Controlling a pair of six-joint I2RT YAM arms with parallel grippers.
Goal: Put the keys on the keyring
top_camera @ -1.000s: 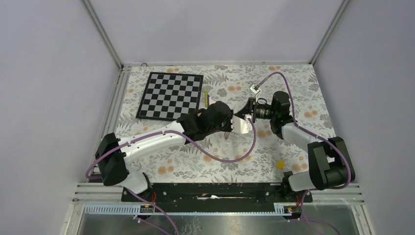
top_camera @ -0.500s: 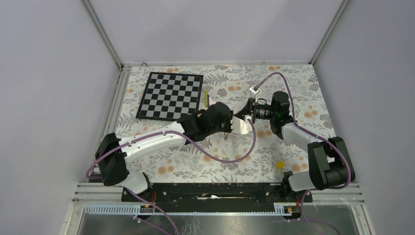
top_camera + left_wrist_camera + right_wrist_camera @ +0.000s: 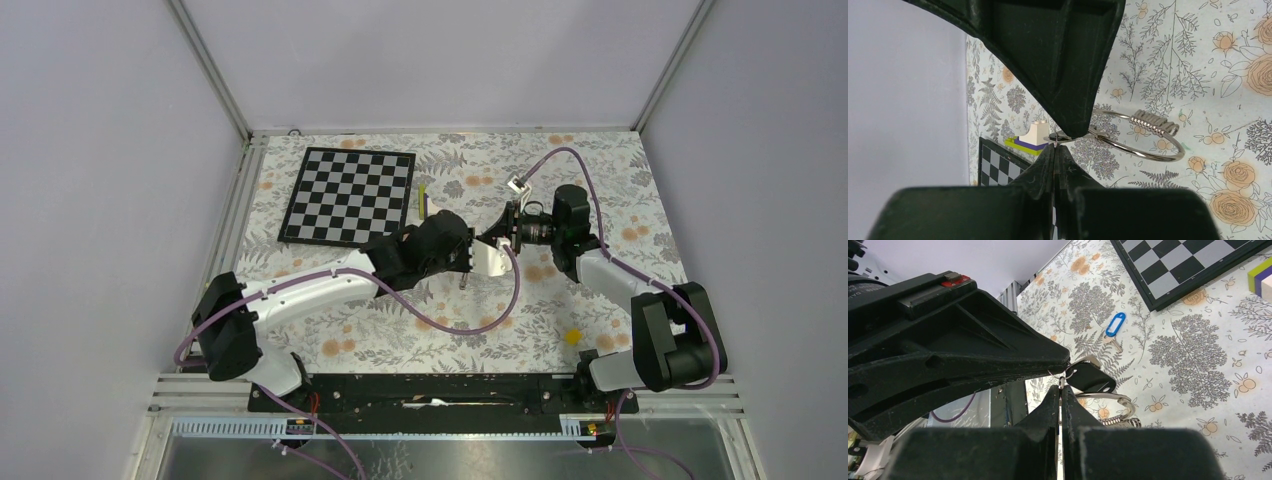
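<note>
The left arm [image 3: 300,290] runs from its base at the near left, stretched low, far and right toward the middle of the table. The right arm [image 3: 612,278] stands at the near right, reaches far, and its wrist [image 3: 548,228] turns left. The two grippers meet tip to tip at the middle, pointing at each other. The left gripper [image 3: 1054,150] has its fingers pressed flat together, with no gap. The right gripper [image 3: 1061,390] is closed the same way. Each pinches the keyring [image 3: 1152,122] where the tips touch.
</note>
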